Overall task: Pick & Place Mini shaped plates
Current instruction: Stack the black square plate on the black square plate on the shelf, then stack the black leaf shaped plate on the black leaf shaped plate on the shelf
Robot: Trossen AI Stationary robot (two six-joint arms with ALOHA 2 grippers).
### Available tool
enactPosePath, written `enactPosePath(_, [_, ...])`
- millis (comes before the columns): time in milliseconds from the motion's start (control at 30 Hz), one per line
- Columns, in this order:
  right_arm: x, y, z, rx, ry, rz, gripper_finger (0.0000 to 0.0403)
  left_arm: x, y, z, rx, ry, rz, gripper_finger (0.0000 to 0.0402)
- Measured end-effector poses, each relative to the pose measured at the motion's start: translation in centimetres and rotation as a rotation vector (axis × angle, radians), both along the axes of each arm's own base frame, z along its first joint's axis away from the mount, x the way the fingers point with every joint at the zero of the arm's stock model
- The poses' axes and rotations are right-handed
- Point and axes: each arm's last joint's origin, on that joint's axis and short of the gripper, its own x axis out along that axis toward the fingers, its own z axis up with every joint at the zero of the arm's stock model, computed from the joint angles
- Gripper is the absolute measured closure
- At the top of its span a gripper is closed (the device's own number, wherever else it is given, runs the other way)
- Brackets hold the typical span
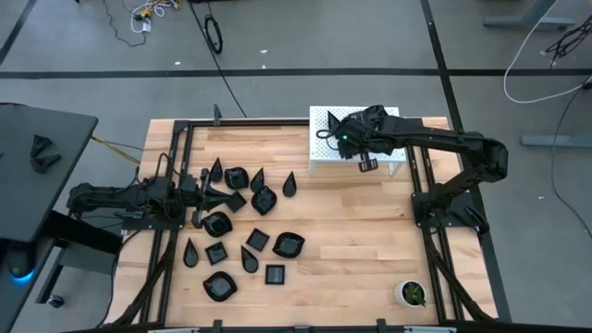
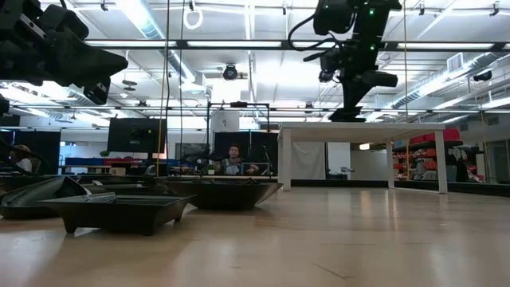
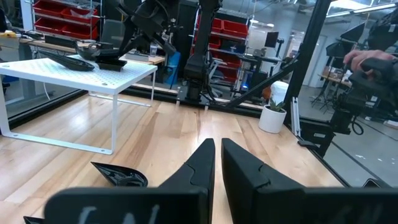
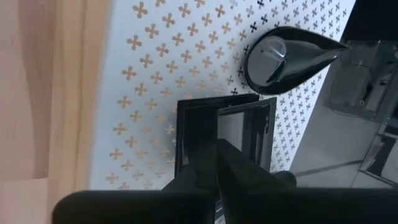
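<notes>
pale wooden table top [image 1: 351, 231] fills the middle of the high view, framed by dark rails; its lower right stretch lies bare but for a small white pot with a green plant [image 1: 411, 293] at the lower right corner; glossy black mini shaped plates [image 1: 242, 222], teardrops, squares and rounded ovals, lie scattered left of centre, close together with narrow gaps; a white perforated metal shelf on legs [image 1: 324, 155] stands at the upper middle edge of the table; on it, in the right wrist view, a black square plate [image 4: 224, 134] sits just beside a black teardrop plate [image 4: 283, 59], both near the shelf's far edge; the right gripper [image 4: 216, 152] hangs over the square plate with its fingers closed on the plate's thin rim; the left gripper [image 3: 216, 152] is at the left of the table over the scattered plates, fingers nearly together with only a thin slit, empty; grey floor with cables surrounds the table; the low view shows a bright ceiling with strip lights and a person [image 2: 233, 159] seated far behind.
</notes>
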Motion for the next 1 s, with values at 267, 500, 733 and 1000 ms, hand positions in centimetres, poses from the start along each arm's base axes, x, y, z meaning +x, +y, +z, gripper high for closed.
enactPosePath(267, [0.0, 0.0, 0.0, 0.002, -0.015, -0.026, 0.0377, 0.0, 0.0, 0.0, 0.0, 0.0, 0.0, 0.0369])
enactPosePath(500, [0.1, -0.1, 0.1, -0.001, -0.048, -0.048, 0.0335, 0.0, 0.0, 0.0, 0.0, 0.0, 0.0, 0.0369])
enactPosePath(733, [0.3, 0.3, 0.2, 0.015, -0.118, -0.137, 0.0315, 0.0, 0.0, 0.0, 0.0, 0.0, 0.0, 0.0369])
enactPosePath(1000, [1.5, 3.8, 1.2, 0.048, -0.238, -0.133, 0.033, 0.0, 0.0, 0.1, -0.011, -0.006, 0.001, 0.0369])
